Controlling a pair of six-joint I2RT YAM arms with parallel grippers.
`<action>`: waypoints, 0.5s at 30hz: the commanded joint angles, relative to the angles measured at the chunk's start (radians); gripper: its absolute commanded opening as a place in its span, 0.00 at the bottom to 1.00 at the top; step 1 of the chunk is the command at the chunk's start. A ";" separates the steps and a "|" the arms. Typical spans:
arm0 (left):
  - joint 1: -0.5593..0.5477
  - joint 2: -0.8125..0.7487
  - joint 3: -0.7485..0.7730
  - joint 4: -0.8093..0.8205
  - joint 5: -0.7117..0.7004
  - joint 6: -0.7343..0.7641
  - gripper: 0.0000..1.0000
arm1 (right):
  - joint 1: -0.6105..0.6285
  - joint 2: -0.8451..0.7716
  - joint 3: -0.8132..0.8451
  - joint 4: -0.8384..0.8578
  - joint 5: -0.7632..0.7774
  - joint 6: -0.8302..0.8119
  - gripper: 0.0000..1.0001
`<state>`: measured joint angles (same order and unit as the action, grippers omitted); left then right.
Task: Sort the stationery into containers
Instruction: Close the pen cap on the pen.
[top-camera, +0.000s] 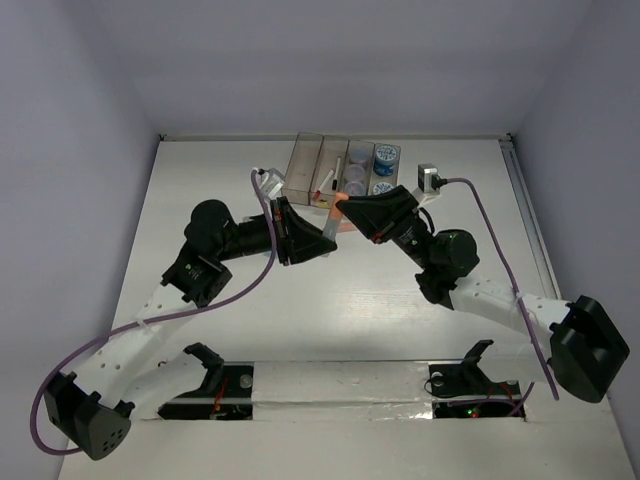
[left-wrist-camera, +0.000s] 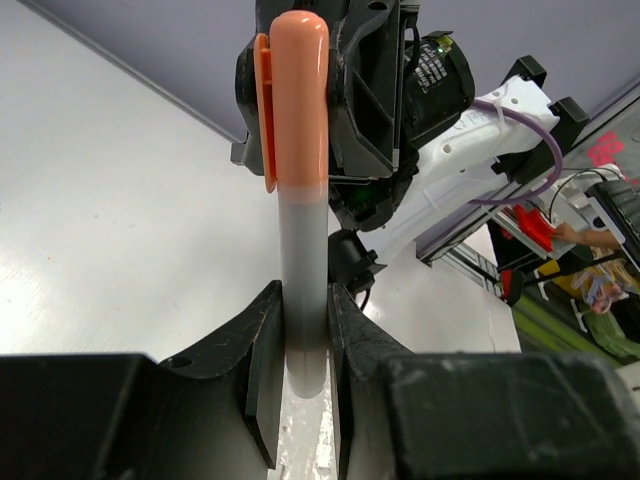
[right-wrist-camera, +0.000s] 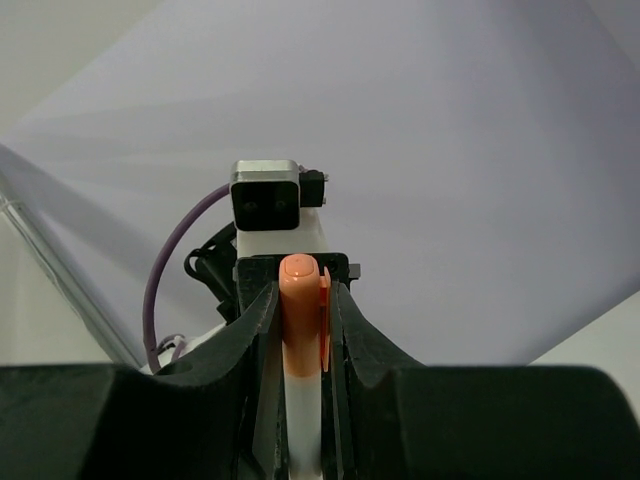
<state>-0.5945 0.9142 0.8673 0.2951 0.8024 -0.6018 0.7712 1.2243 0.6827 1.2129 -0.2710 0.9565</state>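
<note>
An orange-capped marker (left-wrist-camera: 300, 120) with a pale barrel hangs above the table between both arms. My left gripper (left-wrist-camera: 303, 335) is shut on the barrel's bare end. My right gripper (right-wrist-camera: 302, 300) is shut on the orange cap (right-wrist-camera: 298, 315), its clip against the right finger. In the top view the marker (top-camera: 334, 222) bridges the left gripper (top-camera: 318, 234) and the right gripper (top-camera: 347, 207), just in front of the containers (top-camera: 301, 170). These joined bins hold a red/white pen (top-camera: 324, 181), a black/white pen (top-camera: 338, 166), clear jars (top-camera: 357, 156) and blue-patterned jars (top-camera: 386, 156).
The two wrists meet nose to nose over the table's middle-back, with purple cables (top-camera: 265, 205) looping off each. The left wrist camera block (right-wrist-camera: 266, 196) faces the right wrist view. White walls close the table's left, back and right sides.
</note>
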 joint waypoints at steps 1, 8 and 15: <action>0.021 -0.003 0.156 0.280 -0.132 0.010 0.00 | 0.086 0.060 -0.092 -0.208 -0.212 -0.053 0.00; 0.021 0.037 0.206 0.274 -0.137 0.025 0.00 | 0.120 0.099 -0.123 -0.187 -0.208 -0.045 0.00; 0.021 0.038 0.185 0.259 -0.163 0.037 0.00 | 0.120 0.066 -0.140 -0.191 -0.171 -0.051 0.00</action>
<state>-0.5945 0.9752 0.9264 0.1772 0.8295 -0.5720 0.7948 1.2541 0.6205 1.2831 -0.1745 0.9604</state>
